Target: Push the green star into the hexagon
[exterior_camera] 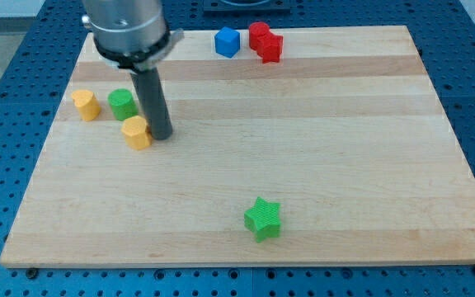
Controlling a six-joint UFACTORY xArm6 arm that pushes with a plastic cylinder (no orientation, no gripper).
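My tip (161, 135) sits on the wooden board (303, 148) just to the view's right of a yellow block (138, 132), touching it or nearly so. There are no fingers on this rig to open or close, only the bare rod.

Taking that yellow block as my landmark: a green cylinder-like block (122, 104) stands just above it toward the view's top-left, and another yellow block (86, 106) lies further to the view's left. A blue cube (227, 42) and a pair of red blocks (265, 42) sit well away toward the view's top right. The green star (262, 219) lies far off toward the view's bottom right, alone, near the board's lower edge.

I cannot tell for certain which block is the hexagon; the yellow one beside my tip looks the likeliest.

My worries, as I judge them: leaving carelessly could nudge that yellow block and shift the target. To push the star, I must get round to its far side. The star's points could make it spin off my rod under an off-centre push, and it sits close enough to the bottom edge that a bad approach could knock it off the board.
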